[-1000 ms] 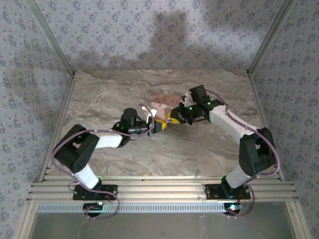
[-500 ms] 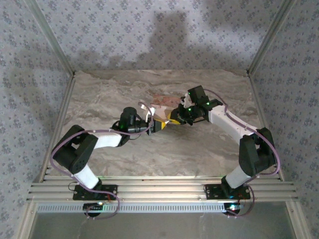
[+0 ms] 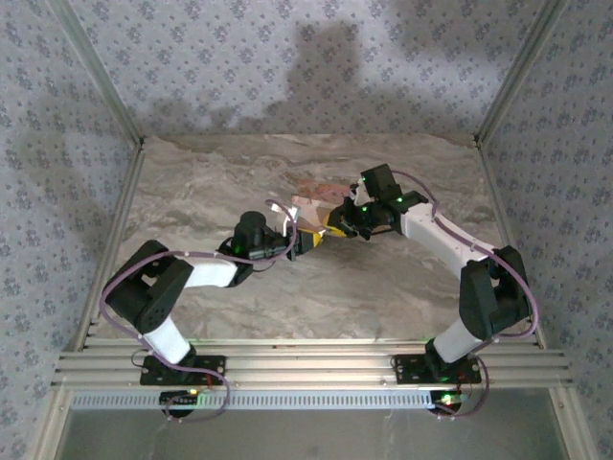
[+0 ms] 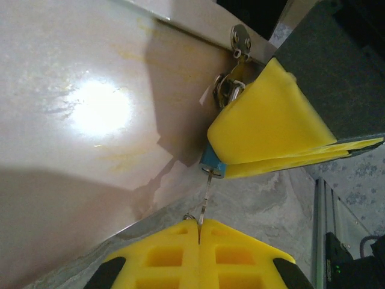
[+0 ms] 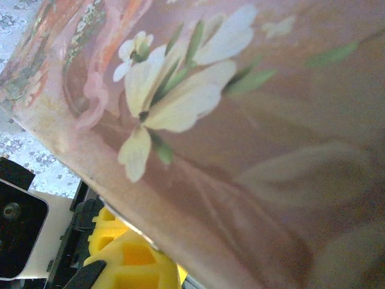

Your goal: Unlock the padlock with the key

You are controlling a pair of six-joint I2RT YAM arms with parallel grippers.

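Note:
The padlock (image 4: 212, 162) is a tiny blue body, pinched at the tips of my right gripper's (image 4: 230, 164) yellow pads (image 4: 264, 117). Its metal shackle (image 4: 224, 91) loops through the hasp of the pink floral box (image 5: 252, 120). The key (image 4: 205, 198) is a thin metal blade. It runs from my left gripper (image 4: 198, 232), which is shut on it, straight up into the bottom of the padlock. In the top view the left gripper (image 3: 305, 240) and right gripper (image 3: 335, 228) meet tip to tip at the near edge of the box (image 3: 316, 196).
The box lies at the middle of the marble table (image 3: 211, 192), tipped up where the grippers meet. Metal frame posts (image 3: 96, 77) and patterned walls enclose the table on three sides. An aluminium rail (image 3: 306, 369) runs along the near edge.
The left arm has edged slightly forward and to the right, toward the right gripper. Both grips stay as they were.

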